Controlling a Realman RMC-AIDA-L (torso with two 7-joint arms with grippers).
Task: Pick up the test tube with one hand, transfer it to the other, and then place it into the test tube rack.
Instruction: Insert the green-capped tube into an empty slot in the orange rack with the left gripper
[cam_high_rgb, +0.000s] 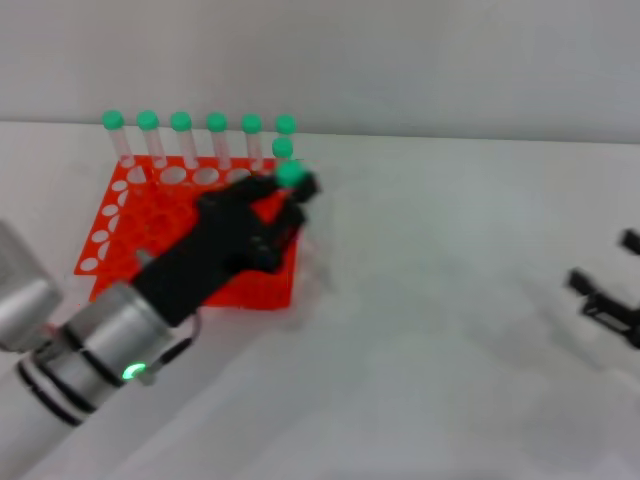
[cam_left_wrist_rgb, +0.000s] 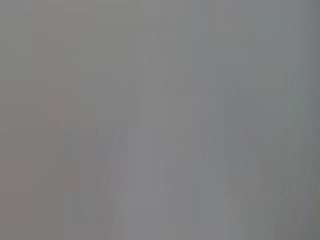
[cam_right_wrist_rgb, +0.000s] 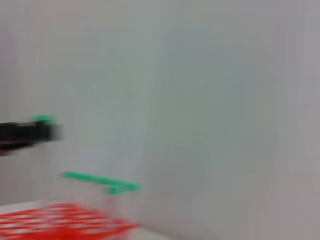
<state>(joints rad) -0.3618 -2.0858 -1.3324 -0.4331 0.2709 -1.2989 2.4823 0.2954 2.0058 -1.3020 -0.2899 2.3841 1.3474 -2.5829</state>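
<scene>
My left gripper (cam_high_rgb: 288, 196) reaches over the back right corner of the orange-red test tube rack (cam_high_rgb: 120, 215). It is shut on the test tube, whose green cap (cam_high_rgb: 292, 176) shows at the fingertips; the tube's body is hidden. In the right wrist view the left gripper (cam_right_wrist_rgb: 30, 132) holds the green cap (cam_right_wrist_rgb: 43, 119) well above the rack (cam_right_wrist_rgb: 60, 220). My right gripper (cam_high_rgb: 603, 264) is open and empty, far to the right over the white table. The left wrist view shows only plain grey.
Several other green-capped tubes (cam_high_rgb: 182, 124) stand in the rack's back row, and one more (cam_high_rgb: 282, 148) stands at the right edge just behind the held cap. Their caps show as a green line in the right wrist view (cam_right_wrist_rgb: 100, 180). A grey wall stands behind the table.
</scene>
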